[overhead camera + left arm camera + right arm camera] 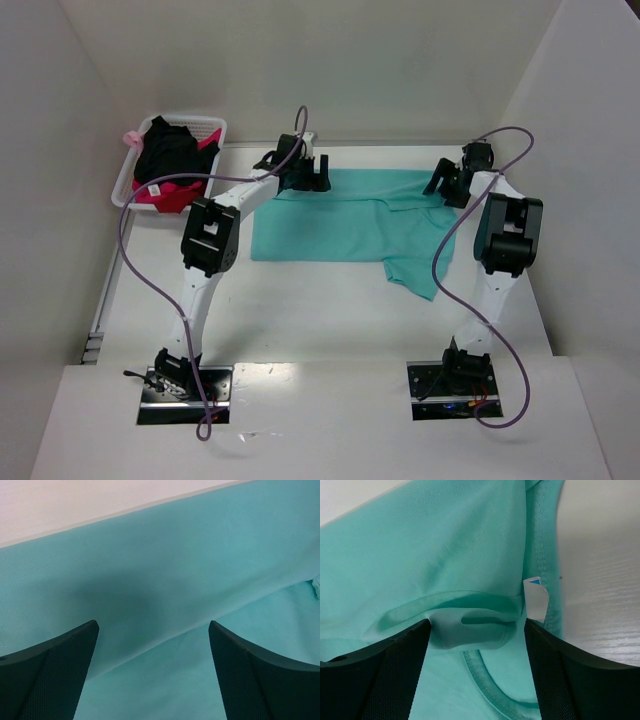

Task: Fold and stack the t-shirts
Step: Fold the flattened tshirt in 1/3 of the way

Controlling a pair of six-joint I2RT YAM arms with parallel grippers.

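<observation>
One of three is in play: the teal t-shirt (350, 225) lies spread over the far part of the table (300, 320), sideways, neck toward the right. One flap of cloth pokes out toward the near right, so it's no tidy rectangle, and I'd call the folding barely begun. Two more wait their turn: the black t-shirt (168, 150) and the pink-red t-shirt (165, 195) are heaped in the white basket (122, 180) off the table's far left corner, right beside the left arm. No stack exists anywhere. The left gripper (316, 176) hovers at the shirt's far left edge, jaws spread wide, nothing between them, only cloth lying below. The right gripper (446, 190) sits over the neckline, jaws well apart, with the collar (470, 625) bunched in the gap beside the white neck label (536, 592). Whether the pads touch that bunch, I can't tell. A crease crosses the left wrist view, but fold or wrinkle? Unclear. The label's print is too small to read, and the heap hides how the basket shirts lie.
</observation>
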